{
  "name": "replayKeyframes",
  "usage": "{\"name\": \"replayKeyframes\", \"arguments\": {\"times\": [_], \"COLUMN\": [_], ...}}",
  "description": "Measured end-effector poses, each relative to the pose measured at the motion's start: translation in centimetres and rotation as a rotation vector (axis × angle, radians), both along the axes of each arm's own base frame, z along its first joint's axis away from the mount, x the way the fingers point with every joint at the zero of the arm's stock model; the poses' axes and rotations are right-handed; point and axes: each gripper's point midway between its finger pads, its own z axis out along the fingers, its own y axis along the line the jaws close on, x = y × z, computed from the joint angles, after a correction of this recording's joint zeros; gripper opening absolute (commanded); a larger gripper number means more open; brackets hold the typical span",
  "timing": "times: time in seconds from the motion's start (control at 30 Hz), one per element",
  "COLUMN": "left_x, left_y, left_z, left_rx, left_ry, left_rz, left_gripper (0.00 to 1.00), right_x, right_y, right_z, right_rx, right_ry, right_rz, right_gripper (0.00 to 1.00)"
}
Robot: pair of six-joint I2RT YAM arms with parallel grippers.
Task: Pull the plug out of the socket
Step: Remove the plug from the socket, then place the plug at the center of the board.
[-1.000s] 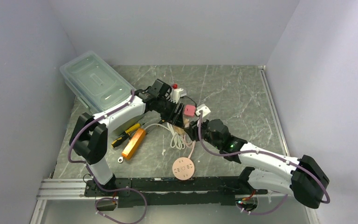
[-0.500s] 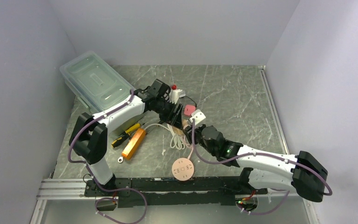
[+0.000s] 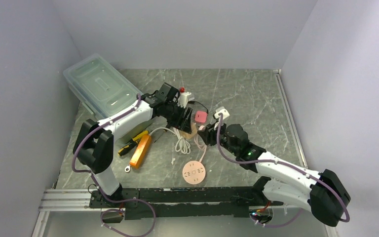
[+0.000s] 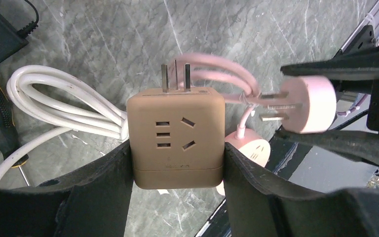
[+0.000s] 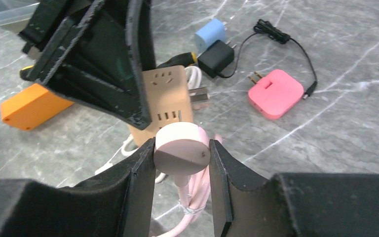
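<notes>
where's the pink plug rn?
The pink plug sits in the jaws of the right gripper, prongs bare, just right of the tan socket cube in the left wrist view.

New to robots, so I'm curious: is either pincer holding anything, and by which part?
The left pincer clamps the tan socket cube by its opposite sides. The right pincer grips the pink plug by the rim of its round head, prongs bare.

The left arm [image 3: 123, 118] and the right arm [image 3: 281, 170] were white with black joints. A thin purple cable [image 3: 78, 148] looped along each one. A small green light [image 3: 248, 153] glowed on the right arm. The fingers [image 4: 98, 197] were flat and black. Both arms sat on a black rail [image 3: 177, 197].
</notes>
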Motion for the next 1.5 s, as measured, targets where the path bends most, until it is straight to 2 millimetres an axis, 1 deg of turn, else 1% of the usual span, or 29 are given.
{"name": "replayKeyframes", "arguments": {"times": [0.17, 0.23, 0.37, 0.4, 0.47, 0.6, 0.67, 0.73, 0.77, 0.83, 0.93, 1.03, 1.07, 1.13, 1.2, 1.23, 1.27, 1.33, 1.4, 1.43, 1.5], "left_x": [0.0, 0.0, -0.3, -0.5, -1.0, -1.8, -2.1, -2.5, -2.7, -2.9, -3.3, -3.5, -3.5, -3.7, -3.8, -3.8, -3.6, -3.2, -2.8, -2.7, -2.4], "left_y": [-0.1, -0.1, 0.1, 0.2, 0.4, 0.7, 0.8, 0.8, 0.8, 0.7, 0.7, 0.8, 0.9, 0.9, 0.9, 0.9, 1.0, 1.2, 1.5, 1.7, 1.9], "left_z": [0.1, 0.2, 1.0, 1.3, 2.4, 5.3, 6.9, 8.5, 9.1, 10.0, 10.4, 10.1, 10.0, 9.7, 9.6, 9.6, 9.6, 9.4, 9.1, 8.9, 8.8], "left_rx": [-0.004, -0.009, -0.024, -0.031, -0.049, -0.110, -0.143, -0.181, -0.197, -0.223, -0.238, -0.238, -0.237, -0.237, -0.238, -0.237, -0.232, -0.218, -0.199, -0.189, -0.180], "left_ry": [-0.006, -0.011, -0.037, -0.044, -0.062, -0.128, -0.163, -0.197, -0.211, -0.228, -0.231, -0.220, -0.213, -0.201, -0.190, -0.186, -0.187, -0.192, -0.198, -0.199, -0.196], "left_rz": [-0.006, -0.012, -0.031, -0.036, -0.046, -0.065, -0.071, -0.082, -0.087, -0.097, -0.096, -0.089, -0.086, -0.084, -0.077, -0.071, -0.061, -0.029, 0.000, 0.013, 0.036], "left_gripper": [0.00, 0.00, 0.00, 0.00, 0.00, 0.00, 0.00, 0.00, 0.00, 0.00, 0.00, 0.00, 0.00, 0.00, 0.00, 0.00, 0.00, 0.00, 0.00, 0.00, 0.00], "right_x": [-0.8, -0.7, 0.4, 0.9, 2.2, 5.7, 7.4, 9.9, 11.0, 13.0, 15.2, 16.2, 16.5, 16.9, 17.0, 17.1, 17.2, 17.5, 17.9, 17.9, 17.9], "right_y": [0.7, 0.4, -1.6, -2.1, -3.0, -4.6, -5.3, -7.1, -8.0, -10.3, -14.0, -17.2, -18.1, -19.5, -20.2, -20.3, -20.5, -20.7, -20.9, -20.9, -20.7], "right_z": [0.1, 0.4, 1.4, 1.9, 3.6, 8.0, 9.4, 10.0, 9.9, 8.8, 5.7, 2.2, 0.8, -1.9, -3.7, -4.3, -4.9, -5.6, -5.7, -5.7, -6.0], "right_rx": [0.005, 0.009, -0.011, -0.022, -0.031, -0.014, -0.011, -0.021, -0.032, -0.055, -0.095, -0.132, -0.142, -0.157, -0.159, -0.159, -0.160, -0.152, -0.135, -0.129, -0.120], "right_ry": [0.001, -0.004, -0.014, -0.013, -0.024, -0.062, -0.073, -0.072, -0.063, -0.028, 0.058, 0.159, 0.200, 0.274, 0.325, 0.342, 0.358, 0.374, 0.375, 0.379, 0.389], "right_rz": [0.033, 0.002, -0.118, -0.154, -0.229, -0.370, -0.428, -0.517, -0.554, -0.636, -0.747, -0.834, -0.861, -0.895, -0.914, -0.917, -0.921, -0.925, -0.930, -0.927, -0.917], "right_gripper": [0.00, 0.00, 0.00, 0.00, 0.00, 0.00, 0.00, 0.00, 0.00, 0.00, 0.00, 0.00, 0.02, 0.09, 0.14, 0.17, 0.25, 0.49, 0.63, 0.70, 0.77]}}
